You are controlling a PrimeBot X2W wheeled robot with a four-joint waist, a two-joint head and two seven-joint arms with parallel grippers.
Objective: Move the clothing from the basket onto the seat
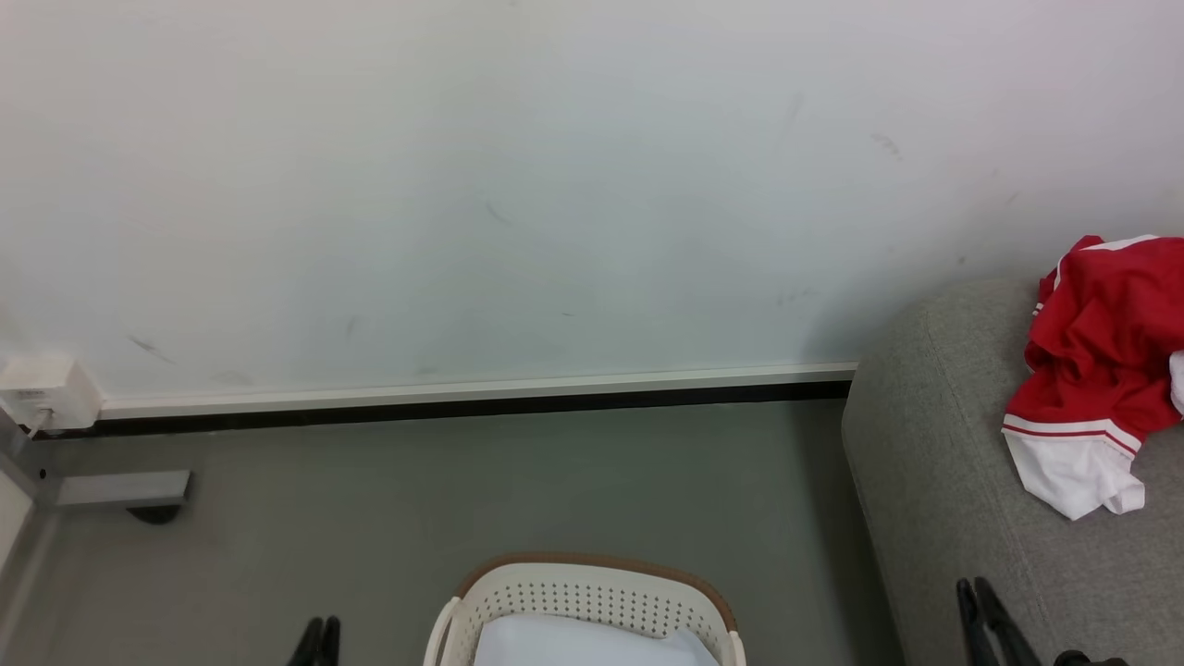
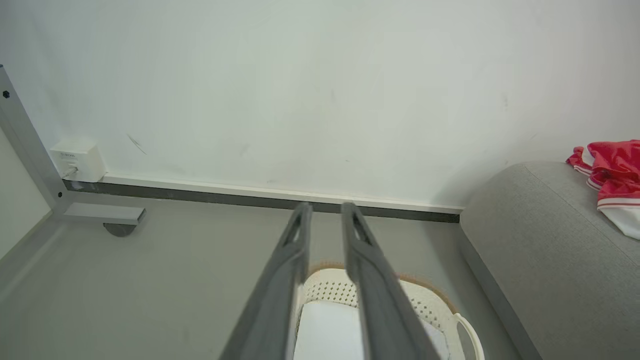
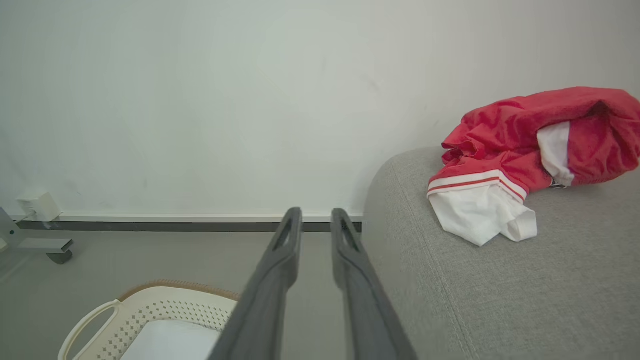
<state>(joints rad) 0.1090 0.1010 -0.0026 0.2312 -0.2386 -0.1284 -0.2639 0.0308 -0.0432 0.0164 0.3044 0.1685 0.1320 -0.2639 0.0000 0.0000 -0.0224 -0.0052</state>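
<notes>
Field notes. A crumpled heap of soft red fabric clothing (image 1: 1101,361), with white panels and a red-and-white striped hem band, was noted on the large grey woven-fabric seat (image 1: 934,481), close to its rounded end and beside the wall. One white panel was seen spilling toward the seat's front.

The oval cream-white plastic basket (image 1: 592,592), its walls pierced by rows of small round holes and its rim banded in brown, was recorded on the smooth grey floor (image 1: 370,518), near the seat's end but apart from it. A smooth pale sheet (image 1: 592,643) was seen inside it; its material could not be told.

The left hand (image 1: 317,638) was observed to the left of the basket, its two long dark fingers parted by a narrow gap, with nothing pinched. The right hand (image 1: 973,592) was observed over the seat's near part, likewise slightly spread and empty.

Behind, a matt white wall (image 1: 555,185) with faint dark scuffs, a white skirting (image 1: 462,393) over a dark strip, a small white plastic box (image 1: 42,388) and a grey metal frame foot (image 1: 125,488) were logged.
</notes>
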